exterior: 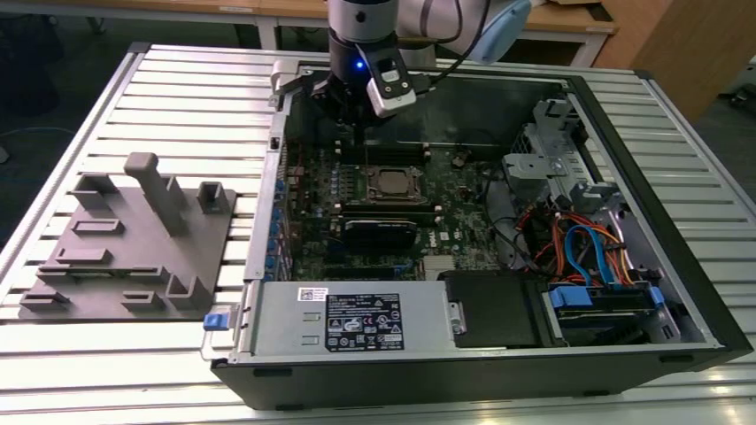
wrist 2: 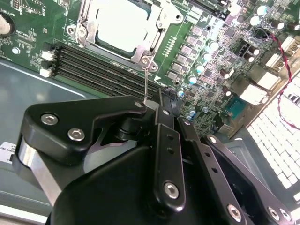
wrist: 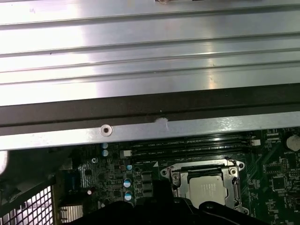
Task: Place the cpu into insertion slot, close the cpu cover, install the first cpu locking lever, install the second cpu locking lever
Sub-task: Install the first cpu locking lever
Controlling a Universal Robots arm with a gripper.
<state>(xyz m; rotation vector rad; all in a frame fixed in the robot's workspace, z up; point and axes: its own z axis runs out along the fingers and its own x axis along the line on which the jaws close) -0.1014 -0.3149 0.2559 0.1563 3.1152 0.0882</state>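
Fingers [wrist 2: 165,136] pinch shut next to the lever [wrist 2: 146,79] (a thin upright wire) rising from the cover [wrist 2: 140,49] at its far edge, cpu [wrist 2: 123,23] inside.

Wrist views close over insertion slot [wrist 2: 159,21] [wrist: 176,183]

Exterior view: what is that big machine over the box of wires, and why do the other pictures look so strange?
It is a robot arm reaching into an open computer case on a slatted metal table. The exterior view comes from a camera standing off the arm. Both wrist views come from cameras riding on the arm, seeing the motherboard up close. There the cpu sits in the insertion slot under the cpu cover. The gripper is shut next to a thin locking lever standing up beside it. A grey holder plate lies at the exterior view's left.
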